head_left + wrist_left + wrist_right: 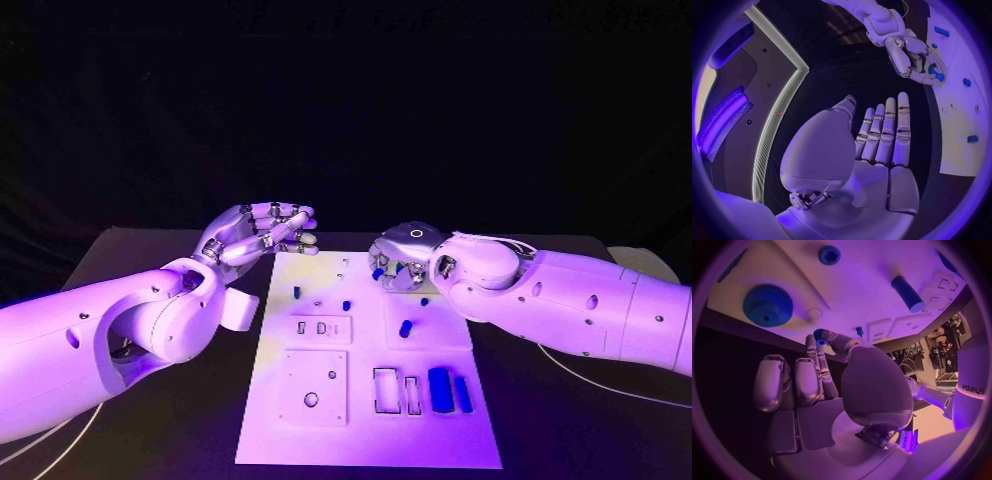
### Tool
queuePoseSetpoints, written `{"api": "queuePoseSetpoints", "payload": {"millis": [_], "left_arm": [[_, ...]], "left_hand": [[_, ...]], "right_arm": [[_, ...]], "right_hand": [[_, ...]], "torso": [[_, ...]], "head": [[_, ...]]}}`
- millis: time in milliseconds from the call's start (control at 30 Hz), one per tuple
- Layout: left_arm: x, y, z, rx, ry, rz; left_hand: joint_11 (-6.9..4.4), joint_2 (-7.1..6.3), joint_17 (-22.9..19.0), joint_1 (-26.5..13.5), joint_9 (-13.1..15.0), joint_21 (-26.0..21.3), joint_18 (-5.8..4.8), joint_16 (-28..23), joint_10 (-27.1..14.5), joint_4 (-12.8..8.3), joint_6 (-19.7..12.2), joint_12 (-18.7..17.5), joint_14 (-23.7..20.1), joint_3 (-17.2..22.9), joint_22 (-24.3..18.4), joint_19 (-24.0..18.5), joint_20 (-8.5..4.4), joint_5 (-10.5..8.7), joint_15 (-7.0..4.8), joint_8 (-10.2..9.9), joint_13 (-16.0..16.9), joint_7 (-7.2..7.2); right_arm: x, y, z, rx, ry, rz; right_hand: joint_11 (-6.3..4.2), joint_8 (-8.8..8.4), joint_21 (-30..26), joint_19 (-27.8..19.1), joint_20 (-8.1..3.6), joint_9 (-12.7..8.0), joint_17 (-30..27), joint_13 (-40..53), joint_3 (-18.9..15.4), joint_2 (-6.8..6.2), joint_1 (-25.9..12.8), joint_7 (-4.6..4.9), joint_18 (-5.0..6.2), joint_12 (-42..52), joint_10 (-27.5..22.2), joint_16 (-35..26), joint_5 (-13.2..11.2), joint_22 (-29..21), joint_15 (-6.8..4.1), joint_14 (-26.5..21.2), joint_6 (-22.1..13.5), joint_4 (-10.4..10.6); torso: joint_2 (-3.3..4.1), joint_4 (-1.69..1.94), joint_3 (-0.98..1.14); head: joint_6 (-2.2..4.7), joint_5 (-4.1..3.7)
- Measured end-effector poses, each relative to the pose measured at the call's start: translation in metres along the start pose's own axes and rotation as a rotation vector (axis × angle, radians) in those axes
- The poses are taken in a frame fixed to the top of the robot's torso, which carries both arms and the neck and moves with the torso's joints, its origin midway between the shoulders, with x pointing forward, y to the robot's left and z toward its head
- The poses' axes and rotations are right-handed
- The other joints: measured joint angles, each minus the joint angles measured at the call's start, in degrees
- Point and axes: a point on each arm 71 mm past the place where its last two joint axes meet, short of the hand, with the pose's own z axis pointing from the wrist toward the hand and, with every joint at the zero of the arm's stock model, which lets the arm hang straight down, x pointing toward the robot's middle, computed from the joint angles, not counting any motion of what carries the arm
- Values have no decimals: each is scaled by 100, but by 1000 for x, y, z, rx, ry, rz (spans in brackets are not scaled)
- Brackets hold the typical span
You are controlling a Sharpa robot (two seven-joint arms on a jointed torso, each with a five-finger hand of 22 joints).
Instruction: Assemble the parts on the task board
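1. Nearest the head camera, along the near edge of the task board (368, 440), two long blue bars (449, 390) lie side by side at the near right, just beside a pair of drawn rectangular outlines (395, 391).
2. Further in, a short blue peg (407, 327) lies towards the right edge, and two small blue studs (297, 291) stand nearer the middle.
3. Over the far right corner of the board the right hand (404, 258) hangs palm down. Its fingers are curled narrow, and a small blue part (819, 333) sits pinched at the fingertips.
4. Just beyond those fingertips the right wrist view shows a large blue gear (767, 305) lying on the board, with a small round outline drawn beside it. One of the small metal pins at the far middle looks like the likely seat for the pinched part, though I cannot tell for certain.
5. To do this step well, square the part over its pin before lowering, come down straight and slowly, and let go only once it sits flush; a tilted entry would probably jam.
6. By the far left corner, off the board, the left hand (263, 233) is raised, fingers straight, close together and holding nothing. It would do best to stay clear.
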Motion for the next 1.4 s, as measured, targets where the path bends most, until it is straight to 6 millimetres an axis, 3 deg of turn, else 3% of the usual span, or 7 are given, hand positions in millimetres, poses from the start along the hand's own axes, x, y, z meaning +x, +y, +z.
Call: {"api": "queuePoseSetpoints", "payload": {"millis": [267,633,1067,1400], "left_arm": [[1,0,1,-1,2,-1],[1,0,2,0,4,-1],[2,0,3,1,5,-2],[2,0,3,0,6,-2]], "left_hand": [[0,0,0,0,0,0,0,0,0,0,0,0,0,0,0,0,0,0,0,0,0,0],[0,0,10,0,-5,0,0,0,0,0,0,-28,0,0,-7,0,0,0,0,0,0,0],[0,0,9,0,-5,0,-1,0,0,0,0,-28,0,0,-7,0,0,0,0,0,0,0],[0,0,9,0,-5,0,-1,0,0,0,0,-28,0,0,-7,0,0,0,0,0,0,0]], "right_arm": [[-6,6,18,9,-49,-4],[-11,12,36,14,-95,-6],[-12,11,44,28,-112,-5],[-15,8,46,38,-122,-2]], "right_hand": [[1,-1,0,0,0,0,0,0,-1,15,-16,-6,0,-2,0,0,-18,13,0,0,-6,0],[1,-12,0,0,0,1,2,-3,-18,14,-16,-5,0,-4,-1,0,-31,22,0,0,-9,15],[2,-40,0,0,1,22,11,1,-20,13,-17,-3,0,-15,-1,22,-14,21,1,0,-14,14],[5,-23,0,0,1,84,10,0,-20,-11,-40,-3,0,-24,0,22,7,20,1,0,-52,13]], "torso": [[21,26,-3],[65,87,-31],[136,133,-70],[165,149,-82]], "head": [[27,31],[38,8],[35,-18],[-7,-13]]}}
